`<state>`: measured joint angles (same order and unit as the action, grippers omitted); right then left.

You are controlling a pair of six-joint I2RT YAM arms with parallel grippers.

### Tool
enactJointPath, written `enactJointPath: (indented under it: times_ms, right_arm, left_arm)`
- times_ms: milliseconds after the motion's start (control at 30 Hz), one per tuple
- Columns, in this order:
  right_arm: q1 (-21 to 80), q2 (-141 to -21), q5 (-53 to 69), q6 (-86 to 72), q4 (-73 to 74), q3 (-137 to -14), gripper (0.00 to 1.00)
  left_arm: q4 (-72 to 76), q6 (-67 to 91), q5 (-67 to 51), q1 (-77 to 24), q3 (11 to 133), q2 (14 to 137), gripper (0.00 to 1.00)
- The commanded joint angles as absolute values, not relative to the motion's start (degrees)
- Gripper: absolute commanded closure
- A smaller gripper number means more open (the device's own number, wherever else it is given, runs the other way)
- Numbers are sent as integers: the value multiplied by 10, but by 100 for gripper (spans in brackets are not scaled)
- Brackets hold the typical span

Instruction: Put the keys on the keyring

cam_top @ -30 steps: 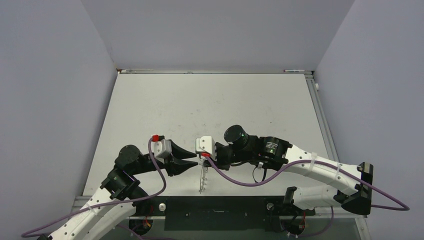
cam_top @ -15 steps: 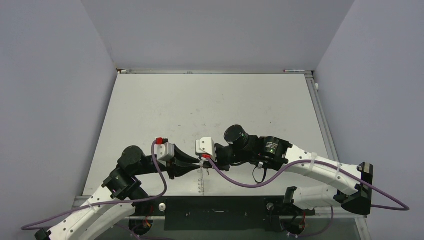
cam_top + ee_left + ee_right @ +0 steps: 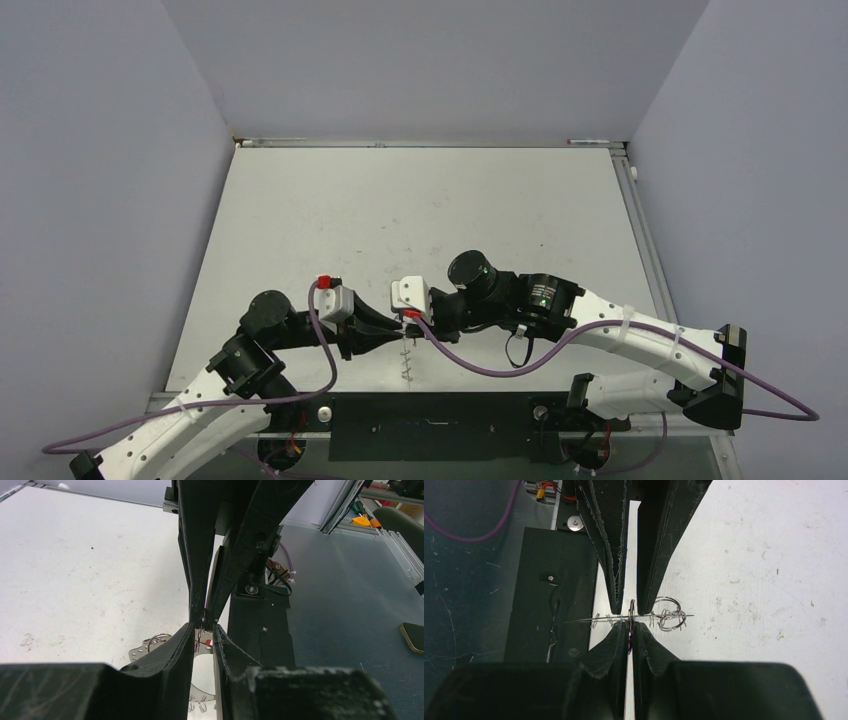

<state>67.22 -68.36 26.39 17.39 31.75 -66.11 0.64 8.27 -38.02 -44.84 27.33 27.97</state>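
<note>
Right gripper (image 3: 630, 626) pressed together on the keyring (image 3: 667, 614), held edge-on over the table's (image 3: 420, 210) near edge. Left gripper (image 3: 202, 630) meets it tip-to-tip, fingers nearly together around a small loop; can't tell if it's pinching. Red speck there may be the key (image 3: 206, 643), too small to confirm. Risks: tips collide and twist the ring out of the grip; a missed pinch drops the key.

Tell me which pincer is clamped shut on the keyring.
The right pincer, at the bottom of its own wrist view: its tips press together on the keyring. The left pincer opposite shows a clear gap between its tips.
</note>
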Motion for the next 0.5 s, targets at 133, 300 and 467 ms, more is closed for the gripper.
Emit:
enactJointPath:
  times_ms: [133,300,467]
  right_arm:
    - [676,-660,270,178,275,-678,95]
    - [675,-657,271,178,274,-677,95]
    - [675,-656,274,178,274,-677,95]
  left_arm:
    - [18,77,-382,-466,274,291,85]
    - [15,80,-383,-468,274,294,88]
    - [16,80,-385,-468,275,294,91]
